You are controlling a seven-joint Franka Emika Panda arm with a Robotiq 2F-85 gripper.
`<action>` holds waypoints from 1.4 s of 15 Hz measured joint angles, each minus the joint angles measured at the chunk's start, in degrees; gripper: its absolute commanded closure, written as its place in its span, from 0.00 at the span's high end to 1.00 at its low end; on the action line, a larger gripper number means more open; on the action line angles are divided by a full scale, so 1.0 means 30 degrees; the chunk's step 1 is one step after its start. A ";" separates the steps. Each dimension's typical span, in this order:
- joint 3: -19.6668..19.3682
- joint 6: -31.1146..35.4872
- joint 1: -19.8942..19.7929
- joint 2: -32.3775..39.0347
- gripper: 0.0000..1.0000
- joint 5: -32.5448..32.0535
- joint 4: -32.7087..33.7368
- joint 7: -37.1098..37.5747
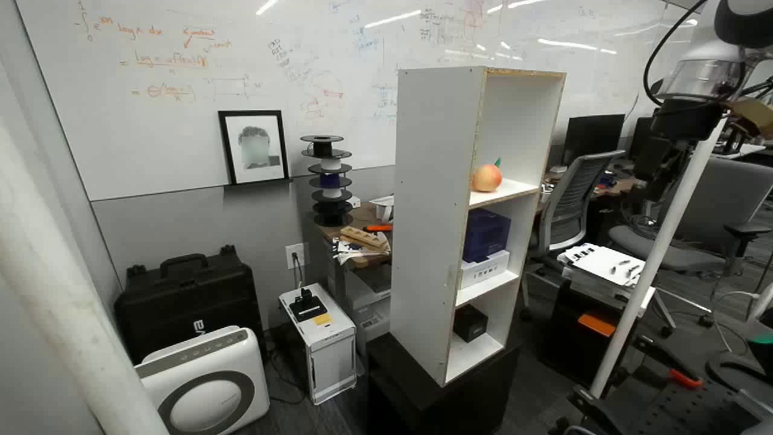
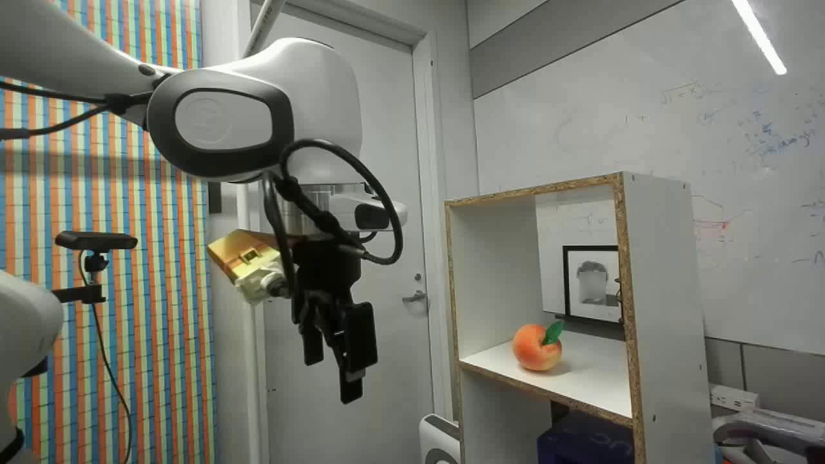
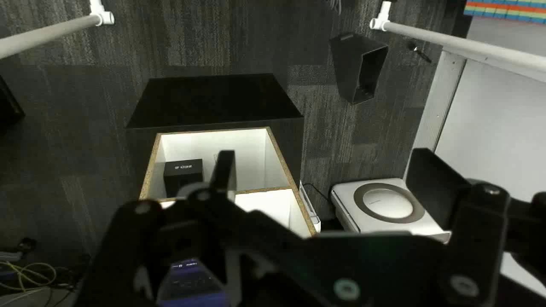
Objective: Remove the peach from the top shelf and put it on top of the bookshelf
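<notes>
The peach (image 1: 487, 179) is a round orange fruit with a green leaf. It sits on the floor of the top shelf (image 1: 524, 124) of the white bookshelf (image 1: 426, 229). An exterior view shows the peach (image 2: 533, 348) inside the top shelf (image 2: 596, 390) of the bookshelf (image 2: 667, 316), whose flat top is seen edge-on. My gripper (image 2: 336, 361) points down, apart from the bookshelf, in front of its open side. In the wrist view the gripper (image 3: 328, 175) is open, with nothing between its fingers. The bookshelf's lower cubbies show (image 3: 283, 164); the peach is not visible there.
A dark blue object (image 1: 486, 235) on a white box (image 1: 485, 270) fills the middle compartment. A black box (image 1: 470, 323) stands in the bottom one. The black base (image 3: 213, 100) juts out in front. A white pole (image 1: 658, 260) and an air purifier (image 3: 388, 202) stand nearby.
</notes>
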 measured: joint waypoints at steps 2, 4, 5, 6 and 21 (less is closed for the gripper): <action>-0.0001 -0.0026 0.0000 0.0031 1.00 0.0000 -0.0054 0.0000; 0.0000 -0.0031 0.0000 0.0053 1.00 0.0000 -0.0055 0.0000; 0.0004 -0.0032 0.0000 0.0065 1.00 0.0002 -0.0035 0.0000; -0.0002 0.0483 0.0000 0.0077 1.00 0.0144 0.0006 0.0017; -0.5859 2.1269 1.0305 0.7077 1.00 1.2983 0.1128 -0.3714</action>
